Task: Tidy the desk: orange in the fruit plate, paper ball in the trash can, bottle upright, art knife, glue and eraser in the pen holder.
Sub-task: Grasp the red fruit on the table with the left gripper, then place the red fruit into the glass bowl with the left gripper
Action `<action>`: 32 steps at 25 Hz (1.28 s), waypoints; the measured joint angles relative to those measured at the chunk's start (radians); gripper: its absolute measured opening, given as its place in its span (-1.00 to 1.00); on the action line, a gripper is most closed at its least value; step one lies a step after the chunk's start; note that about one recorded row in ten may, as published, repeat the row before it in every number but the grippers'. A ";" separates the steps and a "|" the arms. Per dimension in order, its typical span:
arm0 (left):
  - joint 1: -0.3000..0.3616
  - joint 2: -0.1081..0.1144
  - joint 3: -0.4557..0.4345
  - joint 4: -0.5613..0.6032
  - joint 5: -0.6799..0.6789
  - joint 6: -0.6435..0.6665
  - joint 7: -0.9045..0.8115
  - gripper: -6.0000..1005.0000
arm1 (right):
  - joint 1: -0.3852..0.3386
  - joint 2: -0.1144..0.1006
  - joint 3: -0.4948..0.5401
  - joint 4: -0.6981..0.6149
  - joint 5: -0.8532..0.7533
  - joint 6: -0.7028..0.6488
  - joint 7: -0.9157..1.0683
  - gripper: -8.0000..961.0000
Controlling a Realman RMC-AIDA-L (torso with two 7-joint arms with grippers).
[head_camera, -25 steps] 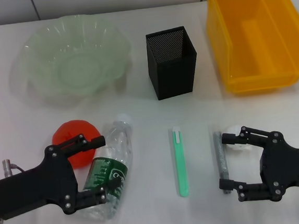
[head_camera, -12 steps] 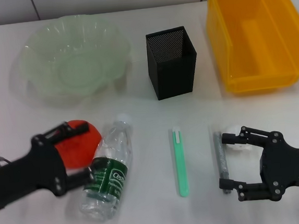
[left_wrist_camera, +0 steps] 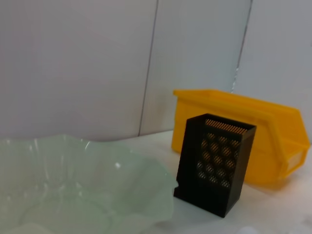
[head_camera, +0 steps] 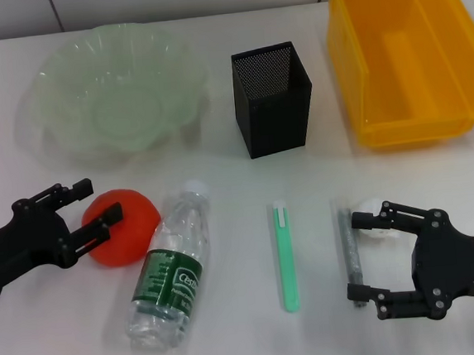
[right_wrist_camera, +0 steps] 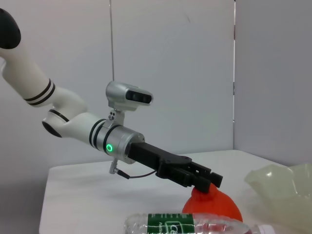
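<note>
The orange (head_camera: 129, 230) lies on the desk (head_camera: 235, 344), touching the bottle (head_camera: 168, 276), which lies on its side with its cap toward the fruit plate (head_camera: 55, 85). My left gripper (head_camera: 100, 203) is open at the orange's left side, one finger over its edge; it also shows in the right wrist view (right_wrist_camera: 207, 179) above the orange (right_wrist_camera: 214, 207). My right gripper (head_camera: 365, 258) is open and low at the front right. The grey glue stick (head_camera: 348, 247) lies across its fingertips, and the paper ball (head_camera: 372, 220) sits at its far finger. The green art knife (head_camera: 285, 256) lies mid-desk. The eraser is out of view.
The black pen holder (head_camera: 272, 100) stands at the back centre and the yellow trash can (head_camera: 459, 58) at the back right. The left wrist view shows the fruit plate (left_wrist_camera: 73, 195), the pen holder (left_wrist_camera: 214, 163) and the trash can (left_wrist_camera: 273, 126).
My left gripper has drawn back from the bottle and moved left and away, to the orange's left side. The bottle has not moved. The right arm has not moved.
</note>
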 joint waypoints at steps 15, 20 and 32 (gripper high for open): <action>0.005 0.002 0.031 0.015 0.016 -0.005 0.002 -0.46 | -0.002 0.000 0.002 0.000 0.000 0.000 0.000 0.73; 0.008 0.001 0.034 0.041 0.016 0.028 0.003 -0.68 | -0.004 0.000 0.002 0.000 0.000 -0.001 0.000 0.72; -0.029 -0.001 -0.034 0.185 -0.077 0.189 -0.031 -0.83 | -0.005 0.000 0.004 0.000 0.009 -0.010 0.000 0.72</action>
